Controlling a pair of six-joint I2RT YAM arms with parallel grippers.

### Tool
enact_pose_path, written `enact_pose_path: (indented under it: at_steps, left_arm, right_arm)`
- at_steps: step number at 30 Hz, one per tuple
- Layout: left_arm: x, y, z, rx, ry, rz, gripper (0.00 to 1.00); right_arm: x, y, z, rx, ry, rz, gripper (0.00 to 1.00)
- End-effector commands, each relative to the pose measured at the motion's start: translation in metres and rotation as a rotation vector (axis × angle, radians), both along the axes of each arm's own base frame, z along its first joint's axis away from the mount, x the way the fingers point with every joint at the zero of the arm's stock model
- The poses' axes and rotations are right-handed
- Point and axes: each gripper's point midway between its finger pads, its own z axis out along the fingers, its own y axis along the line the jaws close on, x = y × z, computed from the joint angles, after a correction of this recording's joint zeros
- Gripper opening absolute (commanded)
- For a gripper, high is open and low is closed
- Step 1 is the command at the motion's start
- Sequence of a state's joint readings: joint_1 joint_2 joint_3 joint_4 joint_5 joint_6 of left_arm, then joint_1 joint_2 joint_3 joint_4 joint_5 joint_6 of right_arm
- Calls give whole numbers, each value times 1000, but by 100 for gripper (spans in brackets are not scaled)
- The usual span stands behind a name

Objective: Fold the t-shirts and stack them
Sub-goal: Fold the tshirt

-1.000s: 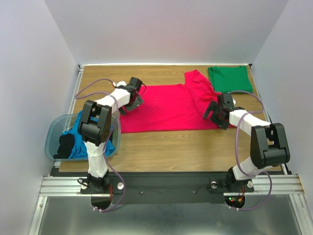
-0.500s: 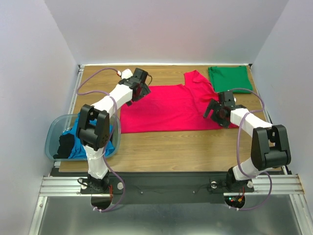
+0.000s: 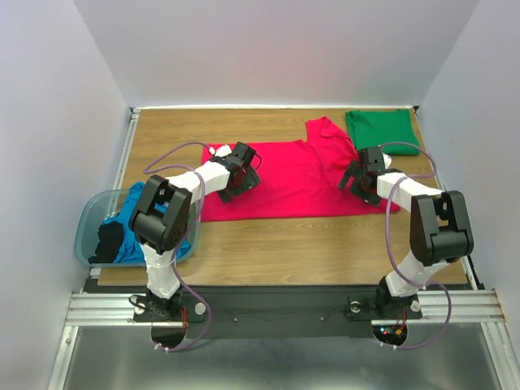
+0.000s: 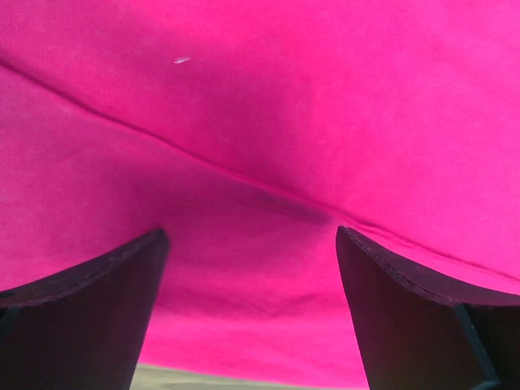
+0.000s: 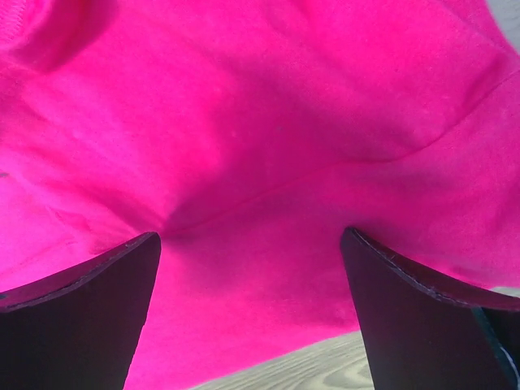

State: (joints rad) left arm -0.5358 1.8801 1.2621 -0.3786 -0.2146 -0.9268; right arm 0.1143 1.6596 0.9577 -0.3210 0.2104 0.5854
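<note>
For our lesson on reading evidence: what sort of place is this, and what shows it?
Probably a robotics lab test cell: a left arm and right arm bolted to an aluminium rail, white walls boxing in the wooden table, and a crimson-pink t-shirt spread flat.

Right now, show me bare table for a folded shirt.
Free: the near table strip between the crimson shirt and the front edge, right of the tub; also the far-left corner. Crowded: the centre under that shirt, and far-right corner with the green shirt.
</note>
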Motion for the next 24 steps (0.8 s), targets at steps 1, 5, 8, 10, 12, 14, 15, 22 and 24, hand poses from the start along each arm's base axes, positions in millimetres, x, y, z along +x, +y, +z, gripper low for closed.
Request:
enact_pose_path:
  at_steps: [1,5,8,10,12,14,15,22,24]
  left_arm:
    - [-26,-1,-19,-19,44,-5,98]
    - [-58,0,-33,-22,84,-17,98]
    - [-86,5,-46,-12,132,-28,98]
    - [-102,-1,-45,-21,132,-41,98]
    - [-121,3,-47,-28,149,-27,98]
    - [-138,1,-49,-33,165,-40,98]
    - [-150,4,-51,-34,182,-38,98]
    - [-209,10,-55,-24,263,-42,98]
    - [-219,14,-49,-21,268,-36,98]
  right_arm:
    - [-28,-6,-12,12,18,-50,100]
    - [-75,-6,-10,50,26,-77,100]
    - [-109,-11,-17,66,52,-151,100]
    - [-126,-15,-9,74,33,-207,100]
    - [-152,-24,-15,44,77,-260,100]
    - [-160,-27,-6,66,32,-321,100]
    - [-165,-23,-7,97,29,-324,100]
    - [-158,-14,19,184,-78,-344,100]
    - [-155,-12,30,192,-90,-318,100]
